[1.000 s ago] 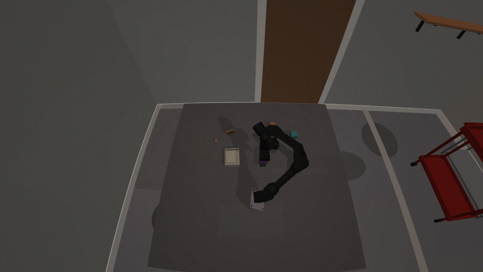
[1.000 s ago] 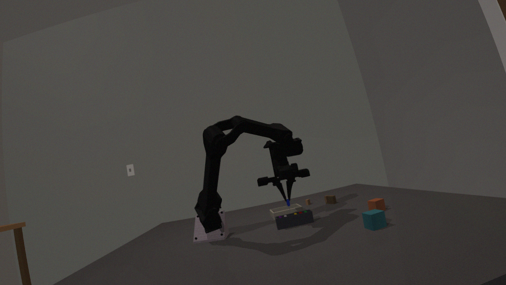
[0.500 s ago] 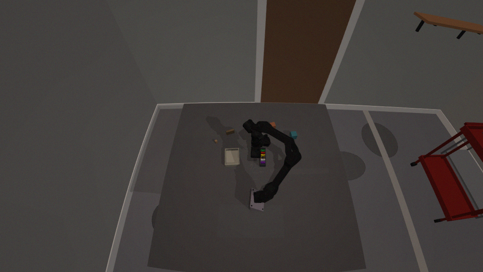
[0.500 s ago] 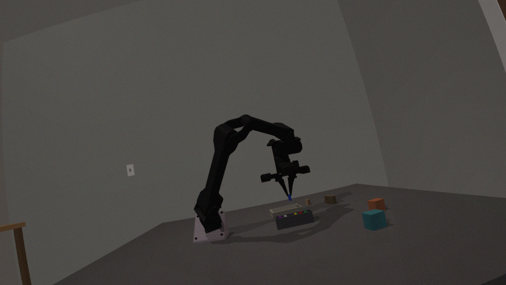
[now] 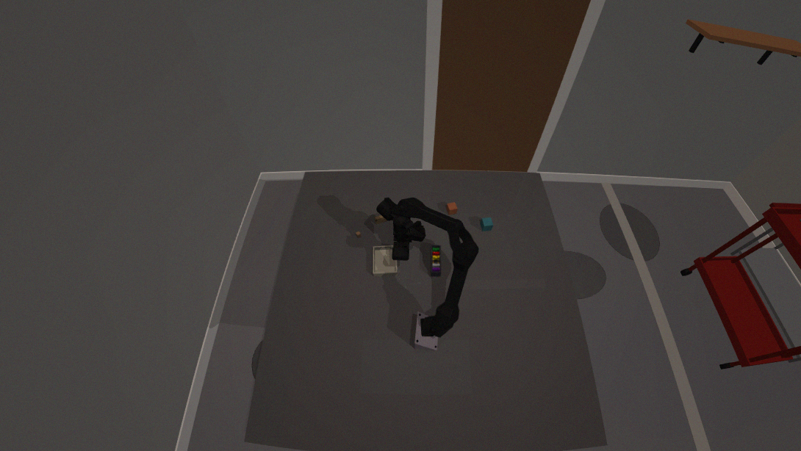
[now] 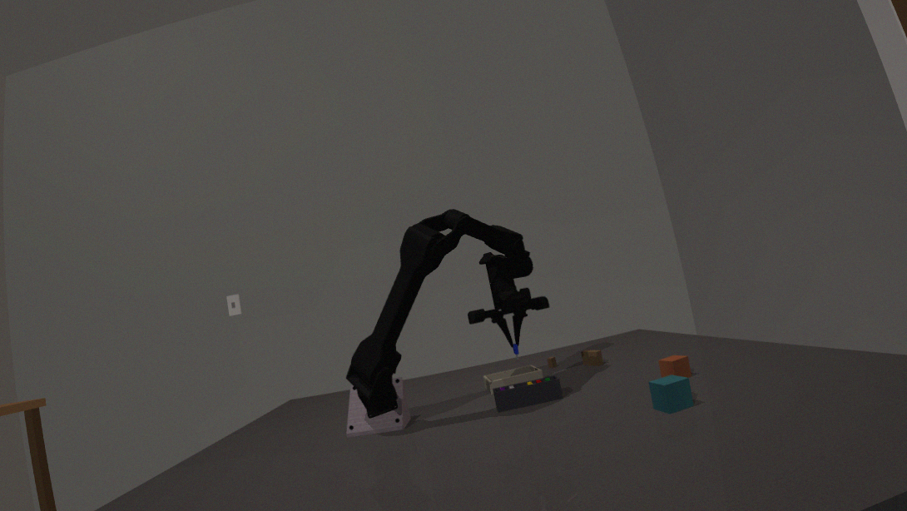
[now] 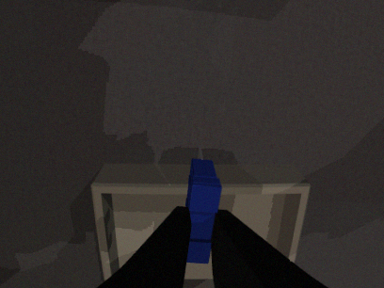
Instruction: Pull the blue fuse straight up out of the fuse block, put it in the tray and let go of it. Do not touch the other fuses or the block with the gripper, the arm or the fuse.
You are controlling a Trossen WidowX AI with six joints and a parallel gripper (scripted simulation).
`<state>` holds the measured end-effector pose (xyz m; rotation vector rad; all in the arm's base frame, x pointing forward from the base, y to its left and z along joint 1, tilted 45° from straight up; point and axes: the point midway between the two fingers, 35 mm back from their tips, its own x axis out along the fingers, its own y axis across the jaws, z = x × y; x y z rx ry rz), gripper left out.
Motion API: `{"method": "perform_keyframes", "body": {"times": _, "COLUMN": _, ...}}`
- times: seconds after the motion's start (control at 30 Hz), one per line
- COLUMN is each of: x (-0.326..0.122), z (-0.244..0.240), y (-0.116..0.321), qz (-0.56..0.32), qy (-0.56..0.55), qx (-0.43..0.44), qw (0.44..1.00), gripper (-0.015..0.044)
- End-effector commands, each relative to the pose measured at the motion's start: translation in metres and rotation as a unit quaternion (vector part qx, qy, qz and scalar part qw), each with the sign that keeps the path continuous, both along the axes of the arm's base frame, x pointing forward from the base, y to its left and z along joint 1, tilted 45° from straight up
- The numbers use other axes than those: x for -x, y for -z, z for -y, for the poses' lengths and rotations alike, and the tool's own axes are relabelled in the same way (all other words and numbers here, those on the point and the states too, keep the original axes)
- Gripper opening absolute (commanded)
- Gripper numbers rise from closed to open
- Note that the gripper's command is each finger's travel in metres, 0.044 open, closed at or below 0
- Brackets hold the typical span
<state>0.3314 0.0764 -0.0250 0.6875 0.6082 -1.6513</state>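
Observation:
My gripper (image 6: 514, 345) (image 7: 200, 220) is shut on the blue fuse (image 6: 516, 349) (image 7: 204, 195), which hangs below the fingertips. In the wrist view the fuse shows in front of the cream tray (image 5: 373, 261) (image 6: 486, 382) (image 7: 141, 189); in the exterior view it is clearly above the tray, not touching it. The dark fuse block (image 5: 436, 274) (image 6: 529, 397) stands beside the tray, with green, red, yellow, white and purple fuses in it. In the top view the arm hides the fingertips and the held fuse.
A teal cube (image 5: 486, 224) (image 6: 671, 394) and an orange cube (image 5: 451, 208) (image 6: 674, 366) lie on the table past the block. A brown block (image 5: 380, 219) (image 6: 592, 358) and a small orange-brown piece (image 5: 358, 233) (image 6: 551, 362) lie beyond the tray.

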Motion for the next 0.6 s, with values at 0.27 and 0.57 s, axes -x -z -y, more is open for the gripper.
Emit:
{"method": "perform_keyframes", "body": {"times": 0.27, "x": 0.006, "z": -0.048, "y": 0.053, "qz": 0.001, "qy": 0.002, "qx": 0.002, "qw": 1.000, "gripper": 0.0000}}
{"method": "perform_keyframes", "body": {"times": 0.57, "x": 0.007, "z": -0.047, "y": 0.060, "qz": 0.001, "qy": 0.003, "qx": 0.002, "qw": 1.000, "gripper": 0.0000}}
